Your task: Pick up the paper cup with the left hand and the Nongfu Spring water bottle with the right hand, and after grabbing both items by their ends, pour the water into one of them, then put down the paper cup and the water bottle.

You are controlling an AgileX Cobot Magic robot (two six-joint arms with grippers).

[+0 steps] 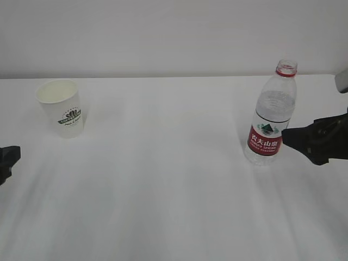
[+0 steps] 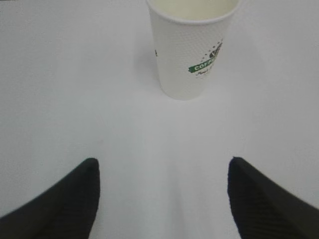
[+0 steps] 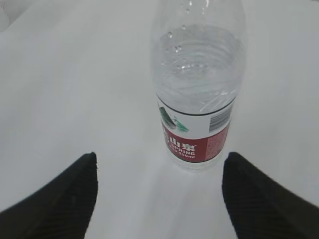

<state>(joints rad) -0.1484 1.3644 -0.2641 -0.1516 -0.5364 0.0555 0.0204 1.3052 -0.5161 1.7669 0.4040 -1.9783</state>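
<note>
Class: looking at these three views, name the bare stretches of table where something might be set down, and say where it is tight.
The widest bare stretch of table lies between the paper cup and the Nongfu Spring water bottle, running to the front edge. Bare strips lie behind both. It is tight right of the bottle, where the open right hand nearly touches it.

Nongfu Spring water bottle red label reading "农夫山泉"; paper cup green band, "COF…" legible

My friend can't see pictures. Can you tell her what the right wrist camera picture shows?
A tall clear plastic water bottle with a red label stands upright on a plain white table, partly filled with water. The right arm's black gripper is open in front of it, not touching.
</note>
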